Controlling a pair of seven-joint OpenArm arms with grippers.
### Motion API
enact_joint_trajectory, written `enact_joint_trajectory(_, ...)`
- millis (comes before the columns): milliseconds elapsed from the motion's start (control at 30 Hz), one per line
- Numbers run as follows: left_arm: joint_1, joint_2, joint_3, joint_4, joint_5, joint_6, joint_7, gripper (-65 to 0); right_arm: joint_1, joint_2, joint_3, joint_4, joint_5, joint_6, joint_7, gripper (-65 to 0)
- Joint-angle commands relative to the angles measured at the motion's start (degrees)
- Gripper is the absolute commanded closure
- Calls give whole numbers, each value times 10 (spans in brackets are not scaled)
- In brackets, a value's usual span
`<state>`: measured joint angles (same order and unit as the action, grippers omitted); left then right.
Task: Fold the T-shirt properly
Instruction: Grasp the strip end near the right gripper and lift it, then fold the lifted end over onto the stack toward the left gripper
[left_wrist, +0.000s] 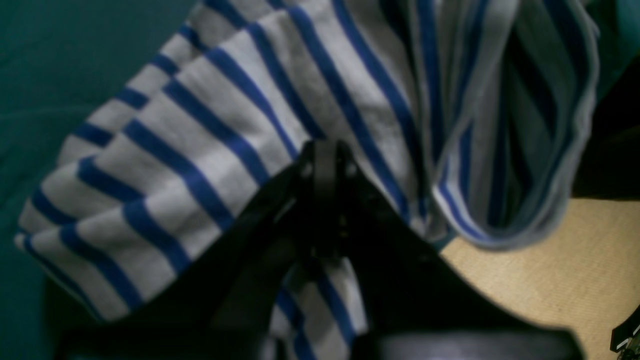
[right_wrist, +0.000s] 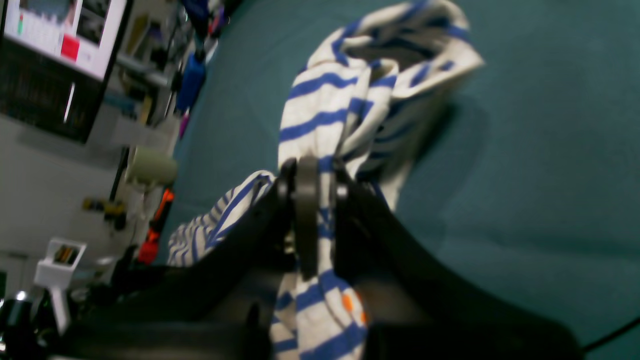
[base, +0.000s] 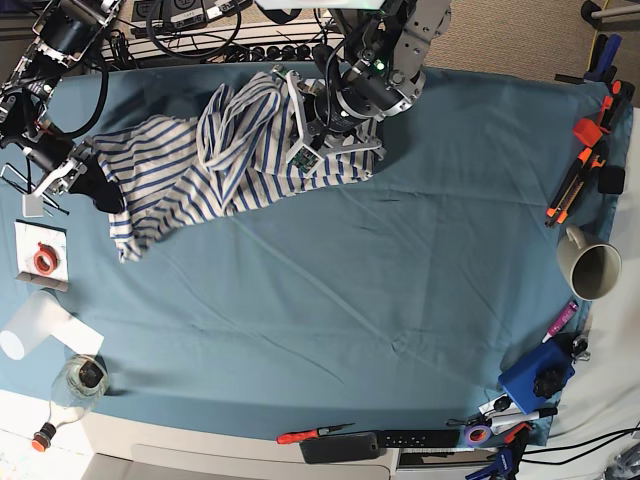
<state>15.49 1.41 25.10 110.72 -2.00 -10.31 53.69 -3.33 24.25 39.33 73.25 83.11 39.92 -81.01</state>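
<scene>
The white T-shirt with blue stripes (base: 235, 160) lies bunched and stretched across the far left of the teal tablecloth (base: 400, 290). My left gripper (left_wrist: 326, 150) is shut on a fold of the striped cloth (left_wrist: 210, 130); in the base view it is at the shirt's right end (base: 335, 130). My right gripper (right_wrist: 314, 172) is shut on a bunched edge of the shirt (right_wrist: 325, 100), which hangs twisted from it; in the base view it holds the shirt's left end (base: 95, 172) at the table's left edge.
A grey mug (base: 590, 265), a blue box (base: 535, 375) and orange-handled tools (base: 585, 150) line the right edge. A screwdriver (base: 315, 434) and a remote (base: 385, 440) lie at the front. A bottle (base: 75, 385), a paper cup (base: 35, 330) and a red tape roll (base: 42, 260) sit at the left.
</scene>
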Motion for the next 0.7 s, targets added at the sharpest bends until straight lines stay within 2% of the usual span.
enact_joint_trajectory(0, -2, 7, 3, 9, -6, -2, -10, 0, 6, 14, 4, 18, 19, 1, 10, 0)
enact_joint_trajectory(267, -3, 7, 3, 9, -6, -2, -10, 0, 3, 15, -10, 117, 19, 1, 10, 0)
enact_joint_trajectory(400, -2, 7, 3, 20, -6, 3, -10, 0, 3, 15, -72, 173, 19, 1, 10, 0)
enact_joint_trajectory(567, -2, 7, 3, 78, -6, 31, 7, 0, 3, 15, -168, 223, 19, 1, 10, 0)
enact_joint_trajectory(667, 10, 7, 3, 115, -3, 31, 7, 0, 3, 14, -203, 235, 19, 1, 10, 0)
